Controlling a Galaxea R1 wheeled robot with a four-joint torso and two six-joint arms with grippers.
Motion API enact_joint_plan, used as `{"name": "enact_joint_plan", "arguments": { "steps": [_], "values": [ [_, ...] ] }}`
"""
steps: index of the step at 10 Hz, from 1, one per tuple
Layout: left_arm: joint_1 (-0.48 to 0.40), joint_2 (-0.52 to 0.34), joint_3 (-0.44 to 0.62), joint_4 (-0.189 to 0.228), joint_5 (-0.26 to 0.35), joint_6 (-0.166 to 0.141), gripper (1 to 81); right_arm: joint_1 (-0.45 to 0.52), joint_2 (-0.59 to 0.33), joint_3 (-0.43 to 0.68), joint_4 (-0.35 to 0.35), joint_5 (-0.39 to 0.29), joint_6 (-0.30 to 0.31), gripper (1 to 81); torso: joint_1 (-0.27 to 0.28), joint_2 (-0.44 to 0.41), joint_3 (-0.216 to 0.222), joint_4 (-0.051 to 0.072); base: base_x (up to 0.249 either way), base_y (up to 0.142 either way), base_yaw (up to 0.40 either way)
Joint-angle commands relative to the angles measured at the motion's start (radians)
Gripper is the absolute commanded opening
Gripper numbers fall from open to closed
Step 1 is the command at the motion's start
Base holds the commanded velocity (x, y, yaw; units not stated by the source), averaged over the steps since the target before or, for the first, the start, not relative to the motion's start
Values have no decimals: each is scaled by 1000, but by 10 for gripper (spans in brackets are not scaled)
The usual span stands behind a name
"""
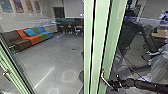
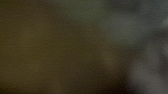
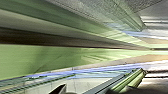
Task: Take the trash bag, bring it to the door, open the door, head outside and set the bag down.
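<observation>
From the right in the head view, my right gripper [image 1: 114, 83] reaches the curved metal handle [image 1: 106, 80] on the green door frame [image 1: 97, 37]; whether they touch I cannot tell. Green framing [image 3: 45, 58] runs lengthwise through the right wrist view, and a dark part of the right gripper [image 3: 59, 89] shows by it. A pale, crinkled, bag-like shape [image 1: 158, 63] stands at the head view's right, on or behind glass; I cannot tell if it is the trash bag. The left wrist view is a dark brown and grey blur.
A second green frame [image 1: 13, 72] with a handle [image 1: 5, 72] crosses the lower left. Between the frames, a grey tiled floor [image 1: 55, 57] stretches back to a row of brown, orange, green and blue seats [image 1: 32, 39]. Dark shapes and reflections fill the glass at right.
</observation>
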Motion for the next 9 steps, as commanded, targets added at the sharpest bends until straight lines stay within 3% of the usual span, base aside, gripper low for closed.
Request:
{"name": "enact_joint_plan", "arguments": {
  "steps": [1,7,9],
  "values": [
    [-21,1,12,-7,93,4,10,190,-92,-6,-35,-91,-38,811,0,0,0,0,0,0,0],
    [-15,-1,13,-7,93,6,10,415,-288,116,-19,-117,-38,811,2,1,-1,0,0,0,0],
    [-15,1,13,-5,93,6,10,491,-330,143,-23,-172,-40,811,2,1,-1,0,0,0,0]
  ]
}}
